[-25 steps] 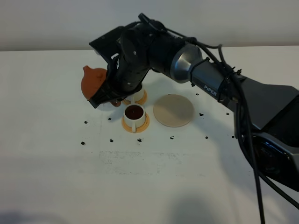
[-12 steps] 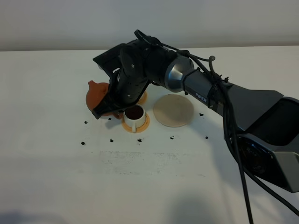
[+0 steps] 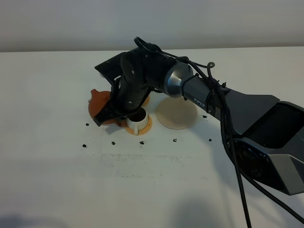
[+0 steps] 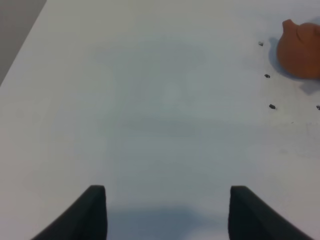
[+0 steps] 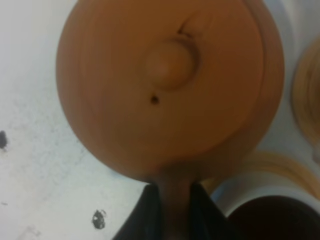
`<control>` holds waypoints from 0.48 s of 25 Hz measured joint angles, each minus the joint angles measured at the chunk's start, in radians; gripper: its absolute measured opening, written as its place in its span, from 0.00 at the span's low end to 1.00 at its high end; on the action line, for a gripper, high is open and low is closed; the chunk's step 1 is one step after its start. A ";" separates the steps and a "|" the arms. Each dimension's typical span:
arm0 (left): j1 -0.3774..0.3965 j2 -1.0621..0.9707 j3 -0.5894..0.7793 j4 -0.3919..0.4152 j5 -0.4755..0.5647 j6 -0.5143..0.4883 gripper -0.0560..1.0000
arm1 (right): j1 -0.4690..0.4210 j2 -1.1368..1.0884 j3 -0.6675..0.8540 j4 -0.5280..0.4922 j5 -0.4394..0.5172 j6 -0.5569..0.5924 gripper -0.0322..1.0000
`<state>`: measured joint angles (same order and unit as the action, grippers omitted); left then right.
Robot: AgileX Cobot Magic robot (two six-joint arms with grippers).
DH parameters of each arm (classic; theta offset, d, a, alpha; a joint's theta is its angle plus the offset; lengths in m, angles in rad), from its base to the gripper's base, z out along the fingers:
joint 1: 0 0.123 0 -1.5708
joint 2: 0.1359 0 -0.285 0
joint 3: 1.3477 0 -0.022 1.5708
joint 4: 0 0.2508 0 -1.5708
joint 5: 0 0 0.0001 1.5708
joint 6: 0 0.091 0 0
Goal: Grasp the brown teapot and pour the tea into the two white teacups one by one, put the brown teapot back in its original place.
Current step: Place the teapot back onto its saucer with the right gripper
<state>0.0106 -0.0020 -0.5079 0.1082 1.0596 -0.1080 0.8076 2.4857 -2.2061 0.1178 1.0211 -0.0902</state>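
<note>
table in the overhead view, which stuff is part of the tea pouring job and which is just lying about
Job:
brown teapot, held by the right end effector
near white teacup, dark tea inside
cream coaster

Lying about:
black specks on the table
left end effector, idle

1. This looks like a robot test bench in a lab, not a home or a kitchen: a bare white table fills the exterior high view, with a plain pale wall behind its far edge.
2. Small black marks dot the table in a loose ring around the cream-white coaster, like placement markers for a repeated trial.
3. A dark industrial arm lettered "PIPER", with loose cables tied along it, reaches over the table just left of that coaster.
4. The tea things are sparse props: a brown teapot and two white teacups on orange coasters, left of the cream-white coaster.
</note>
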 joint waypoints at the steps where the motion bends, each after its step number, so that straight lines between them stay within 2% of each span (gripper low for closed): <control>1: 0.000 0.000 0.000 0.000 0.000 0.000 0.53 | 0.003 0.000 -0.017 -0.010 0.013 0.000 0.15; 4: 0.000 0.000 0.000 0.000 0.000 0.000 0.53 | 0.020 -0.015 -0.069 -0.041 0.032 0.002 0.15; 12: 0.000 0.000 0.000 -0.001 0.000 0.000 0.53 | 0.031 -0.152 -0.085 -0.076 0.047 0.002 0.15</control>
<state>0.0106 -0.0020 -0.5079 0.1074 1.0596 -0.1080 0.8386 2.3335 -2.2913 0.0423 1.0678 -0.0881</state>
